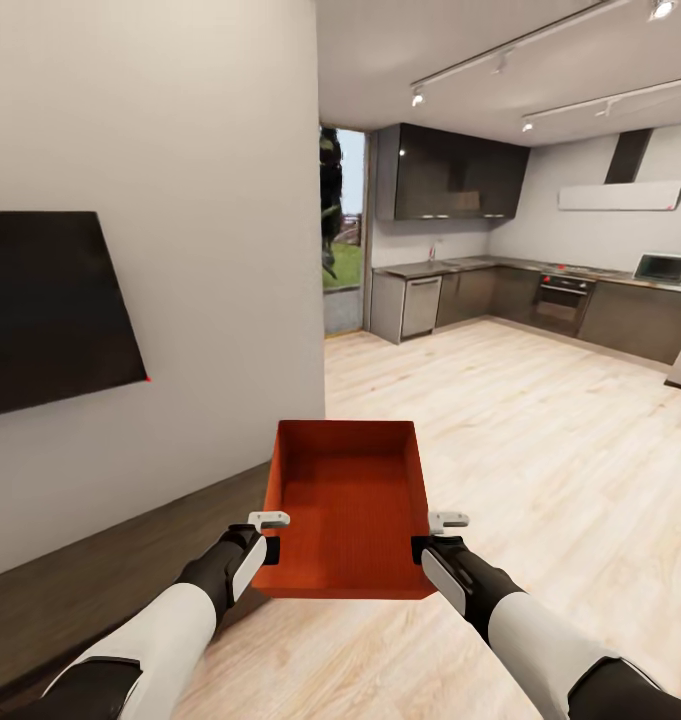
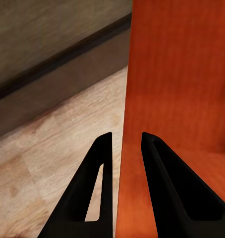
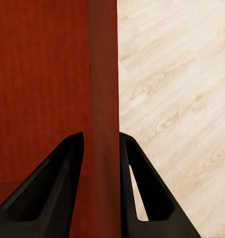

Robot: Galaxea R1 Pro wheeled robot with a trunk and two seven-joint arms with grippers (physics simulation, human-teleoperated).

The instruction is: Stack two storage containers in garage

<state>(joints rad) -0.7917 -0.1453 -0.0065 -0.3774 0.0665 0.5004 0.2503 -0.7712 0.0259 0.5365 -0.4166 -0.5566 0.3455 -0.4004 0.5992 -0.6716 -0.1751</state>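
Left hand and right hand are each pinching a long side wall of the orange-red rectangular open-top storage container, one finger inside and one outside the wall. Wrist views are confirming it: left hand is straddling the container's left wall, right hand is straddling the right wall. Container is being held level in front of the trunk, clear above the light wood plank floor, empty inside.

Step in hand looks like the carry: container lifted, robot travelling out of the living room, garage not reached. Next move is likely calling for base driving while both hands keep equal grip so the bin is not tilting or slipping.

Edges: long dark low cabinet is running close along the left arm's side, under the black wall TV and white wall; the wall corner ends just ahead. Open room is lying ahead and to the right, wide bare plank floor up to the dark grey kitchen cabinets.
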